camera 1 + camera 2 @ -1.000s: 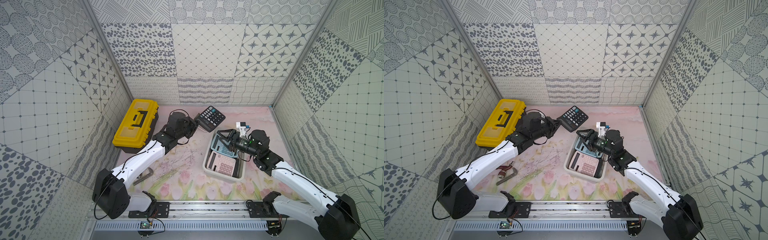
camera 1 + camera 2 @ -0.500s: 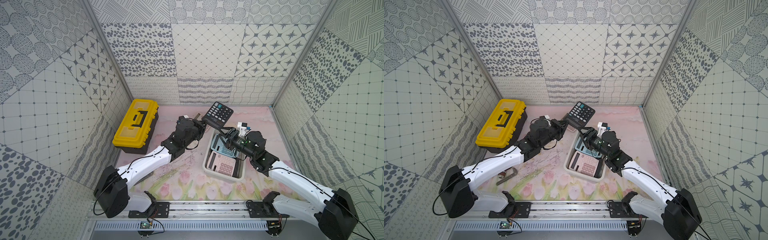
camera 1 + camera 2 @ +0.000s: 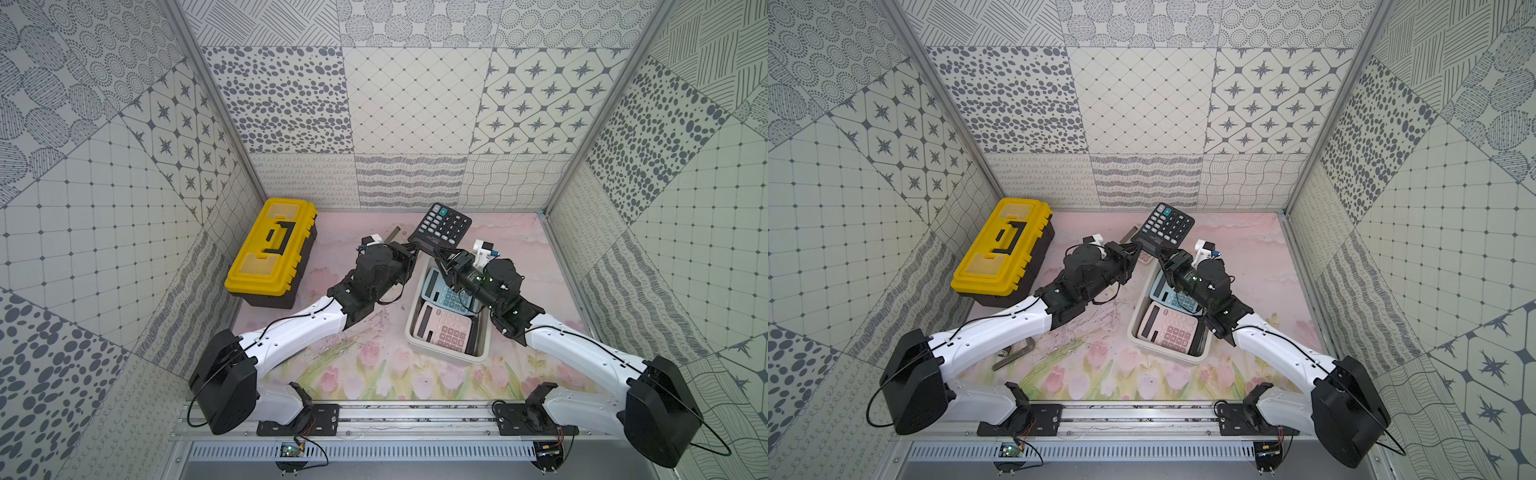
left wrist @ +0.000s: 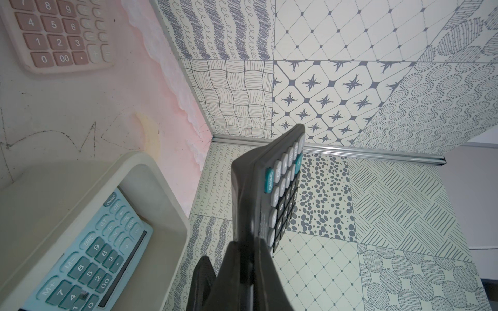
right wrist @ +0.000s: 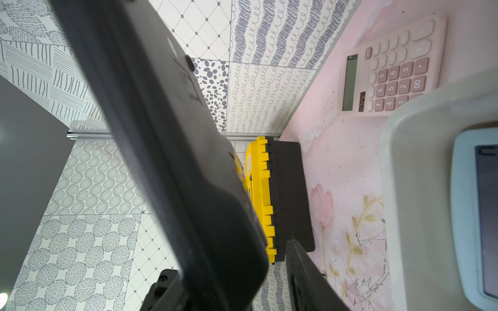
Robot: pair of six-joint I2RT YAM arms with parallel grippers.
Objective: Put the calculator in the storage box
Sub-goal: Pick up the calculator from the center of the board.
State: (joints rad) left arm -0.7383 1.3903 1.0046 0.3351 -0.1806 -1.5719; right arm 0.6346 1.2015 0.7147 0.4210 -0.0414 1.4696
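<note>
left end effector (image 3: 417, 246), gripping calculator (image 3: 441, 224) corner

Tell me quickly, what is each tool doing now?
Left tool: closed on the black calculator.
Right tool: open, around the calculator's edge, not clamped.

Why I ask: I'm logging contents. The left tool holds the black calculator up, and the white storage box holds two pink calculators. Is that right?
Not quite. The storage box holds one pink calculator and one blue calculator, as both top views show. The left tool does hold the black calculator up.
</note>
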